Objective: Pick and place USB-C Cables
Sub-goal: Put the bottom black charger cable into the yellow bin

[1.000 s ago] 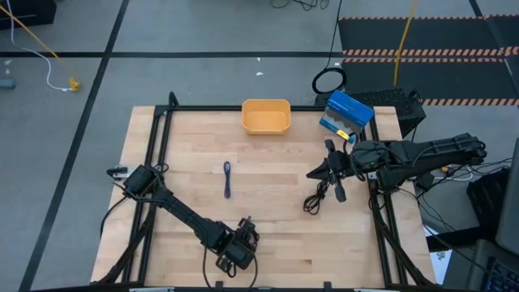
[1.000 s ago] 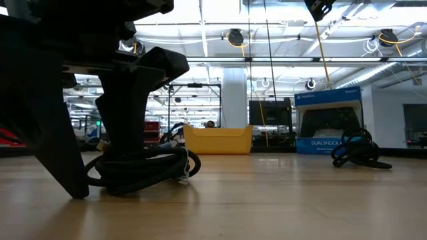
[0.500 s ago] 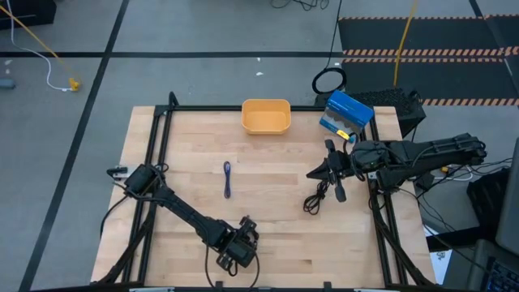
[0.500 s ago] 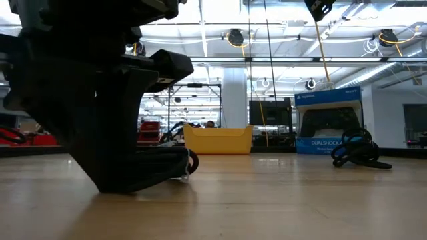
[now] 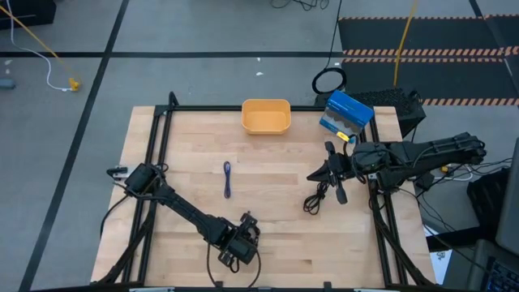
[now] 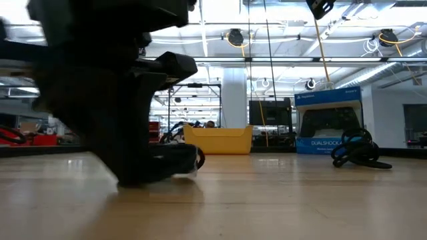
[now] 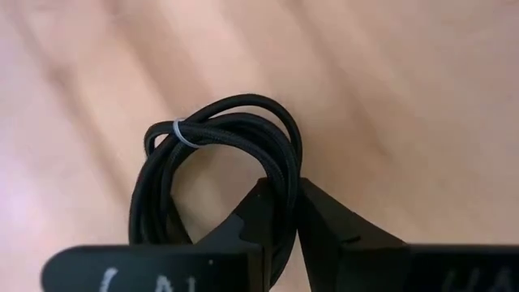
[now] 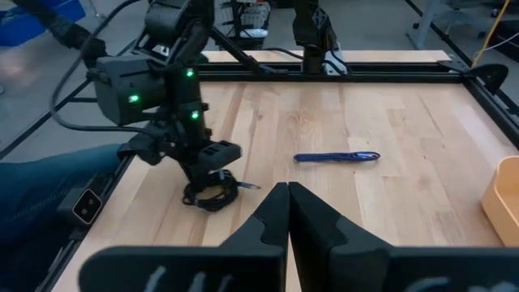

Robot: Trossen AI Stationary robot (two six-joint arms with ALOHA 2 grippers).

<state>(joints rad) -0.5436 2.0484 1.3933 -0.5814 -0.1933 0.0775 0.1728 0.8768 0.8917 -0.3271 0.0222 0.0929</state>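
A black coiled USB-C cable (image 7: 219, 162), bound with a small white tie, is at the table's near edge with my left gripper (image 5: 233, 253) shut on it. A purple-blue cable (image 5: 227, 179) lies flat at mid-table. A second black cable (image 5: 317, 198) lies in a loose bundle on the table at the right. My right gripper (image 5: 313, 173) hangs shut above that cable, well clear of the table, touching nothing. A yellow bin (image 5: 266, 116) stands at the far edge. My left gripper pinches several strands of the coil's one side (image 7: 285, 182) between its two fingers (image 7: 324, 219), away from the white tie. The fingers come from above, pointing down, across the strands. The coil (image 8: 212, 195) sits right at the table top; whether it still touches the wood, I cannot tell.
A blue box (image 5: 348, 113) stands at the far right, beside the right arm. Black frame rails (image 5: 154, 154) run along the table's left, right and far sides. Bare wood lies between the purple-blue cable and the bin.
My left gripper has shut on the black coil: its fingers stood apart on either side of the coil and now meet on it. The coil has been squeezed narrower. The gripper has since risen slightly. My right gripper has kept still.
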